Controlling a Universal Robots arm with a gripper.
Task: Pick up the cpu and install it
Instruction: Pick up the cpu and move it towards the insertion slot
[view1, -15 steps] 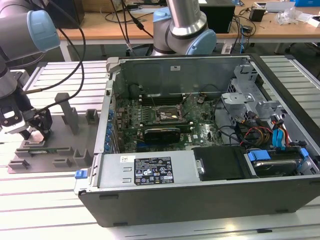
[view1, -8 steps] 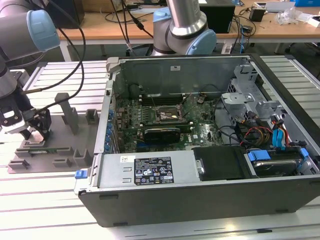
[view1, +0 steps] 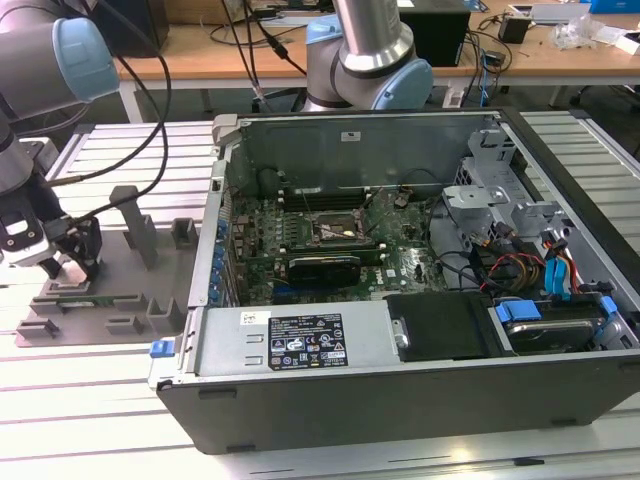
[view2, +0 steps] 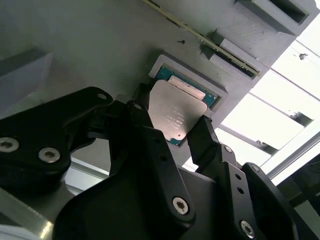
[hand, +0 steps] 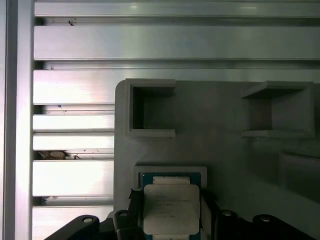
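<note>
We find the gripper (view2: 172, 125) closed on two opposite edges of the cpu (view2: 175, 107) in its pocket on the grey fixture plate (view1: 105, 272). The air straight above is open, but the plate's tall upright (view1: 130, 220) and a shorter block (view1: 182, 233) stand between it and the computer case's side wall (view1: 216, 215). Inside the open case we see free room over the motherboard socket (view1: 335, 228), hemmed by a black card (view1: 322, 268) just beside it toward the camera, the power supply (view1: 290, 340) nearer still, and the drive cage (view1: 480, 195) with loose cables (view1: 515, 268) on the exterior view's right.
</note>
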